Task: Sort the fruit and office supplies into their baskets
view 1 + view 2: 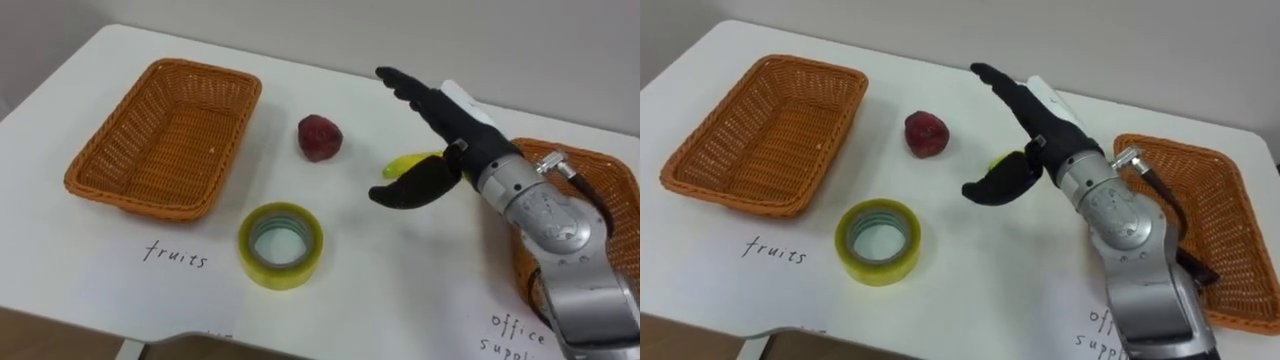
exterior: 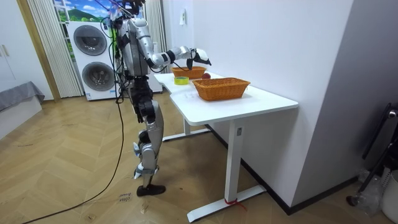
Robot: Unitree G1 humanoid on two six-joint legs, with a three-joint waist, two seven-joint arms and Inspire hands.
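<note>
Nearest me, on the white table (image 1: 400, 280), a roll of yellow tape (image 1: 281, 244) lies flat, to the lower left of my right hand (image 1: 468, 142) and well apart from it. A wicker basket (image 1: 600, 165) holding a dark object sits to the right, behind my forearm. My hand hangs over the table, wide open and holding nothing, with fingers straight and thumb spread. A small yellow fruit (image 1: 405, 162) lies just under the thumb; I cannot tell whether they touch. A dark red fruit (image 1: 320, 137) rests near, left of my fingers. Far left stands the other basket, empty.
</note>
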